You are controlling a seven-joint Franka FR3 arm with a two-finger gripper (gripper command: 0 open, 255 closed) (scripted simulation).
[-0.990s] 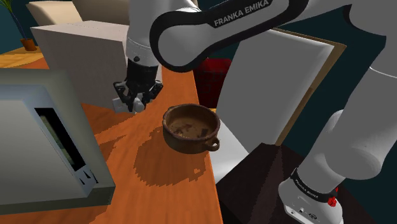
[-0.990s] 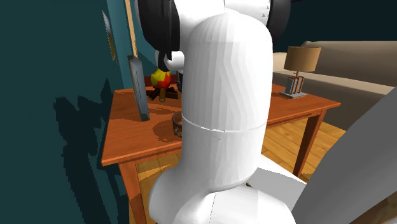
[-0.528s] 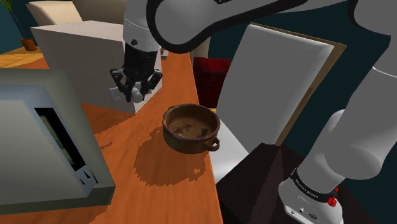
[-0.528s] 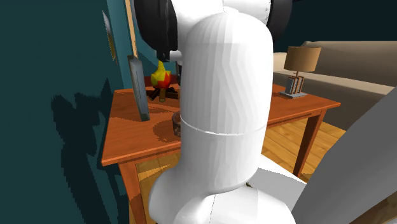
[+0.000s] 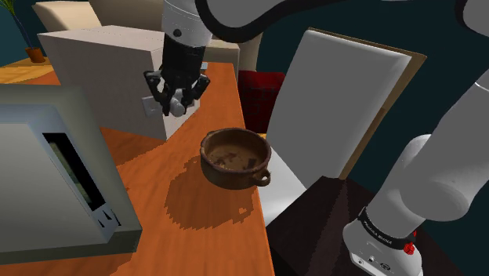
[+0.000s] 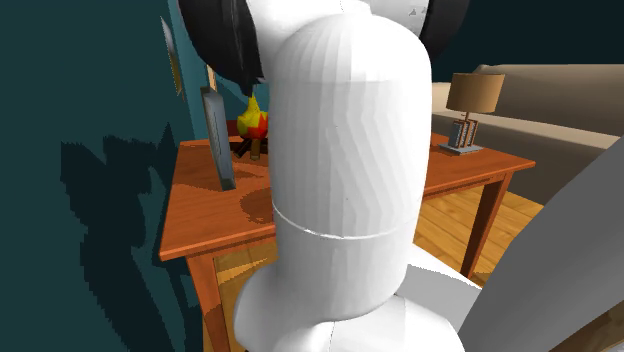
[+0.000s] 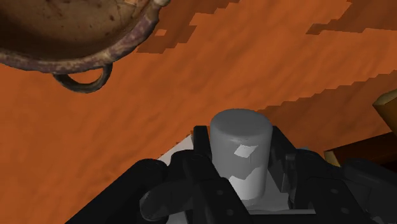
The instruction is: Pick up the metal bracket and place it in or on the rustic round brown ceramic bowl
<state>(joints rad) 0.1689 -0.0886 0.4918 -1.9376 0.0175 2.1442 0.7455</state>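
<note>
The jaws are pinching the grey bracket [image 7: 240, 151], pressing on both sides of its rounded body and holding it in the air above the orange-brown desk [image 5: 196, 212]. The brown bowl [image 5: 233, 159] is sitting on the desk, lower and toward the shoulder view's right, near the bracket but not touching it.

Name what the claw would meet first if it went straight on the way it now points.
The claw, shut on the grey bracket, would most likely meet the orange tabletop, beside the brown bowl, not in it; depth is unclear.
</note>
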